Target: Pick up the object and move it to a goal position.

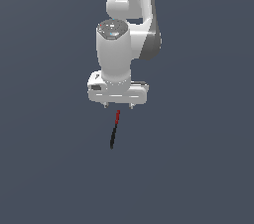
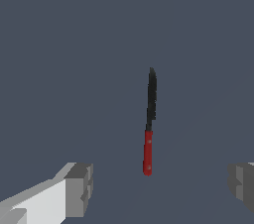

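Note:
The object (image 1: 114,129) is a thin short knife, black over most of its length with a red end, lying on the dark grey floor. Its red end points toward the arm. In the wrist view the object (image 2: 149,121) shows as a knife-like shape with a black blade and a red handle. My gripper (image 1: 118,105) hangs above the floor just behind the red end, with its jaws spread wide and nothing between them. Both grey fingertips (image 2: 79,188) show in the wrist view, far apart, and the object lies ahead of the gap between them.
The white arm (image 1: 121,34) rises behind the gripper toward the top of the exterior view. A plain dark grey floor (image 1: 198,168) fills everything else in both views.

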You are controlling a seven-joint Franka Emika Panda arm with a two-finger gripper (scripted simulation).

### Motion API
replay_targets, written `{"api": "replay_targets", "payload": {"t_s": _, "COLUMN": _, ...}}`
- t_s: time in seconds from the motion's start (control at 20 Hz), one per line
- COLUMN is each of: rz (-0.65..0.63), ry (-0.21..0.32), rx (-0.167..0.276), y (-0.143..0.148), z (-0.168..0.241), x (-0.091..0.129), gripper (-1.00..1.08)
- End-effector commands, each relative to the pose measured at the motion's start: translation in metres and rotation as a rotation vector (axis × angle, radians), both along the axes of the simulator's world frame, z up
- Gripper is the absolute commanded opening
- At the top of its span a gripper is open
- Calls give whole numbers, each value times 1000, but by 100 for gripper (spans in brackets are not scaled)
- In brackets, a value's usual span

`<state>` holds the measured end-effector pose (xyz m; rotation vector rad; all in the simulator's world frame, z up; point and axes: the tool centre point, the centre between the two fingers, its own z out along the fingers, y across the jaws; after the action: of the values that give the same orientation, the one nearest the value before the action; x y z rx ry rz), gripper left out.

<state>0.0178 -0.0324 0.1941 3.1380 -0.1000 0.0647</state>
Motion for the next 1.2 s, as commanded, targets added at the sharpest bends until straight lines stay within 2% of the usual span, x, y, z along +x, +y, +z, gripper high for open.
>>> {"api": "replay_targets", "payload": {"t_s": 0.0, "rz": 0, "ry": 0, "rx": 0, "y": 0, "z": 0, "x": 0, "gripper": 100}}
{"api": "replay_targets", "payload": {"t_s": 0.6, "rz": 53, "ry": -34, "rx": -23, "y": 6, "z": 23, "x": 6, "gripper": 100}}
{"api": "replay_targets", "payload": {"t_s": 0.85, "rz": 42, "ry": -27, "rx": -20, "y": 3, "z": 10, "x": 8, "gripper": 100}}
{"api": "replay_targets", "payload": {"t_s": 1.15, "rz": 14, "ry": -9, "rx": -12, "y": -5, "z": -29, "x": 11, "gripper": 100}}
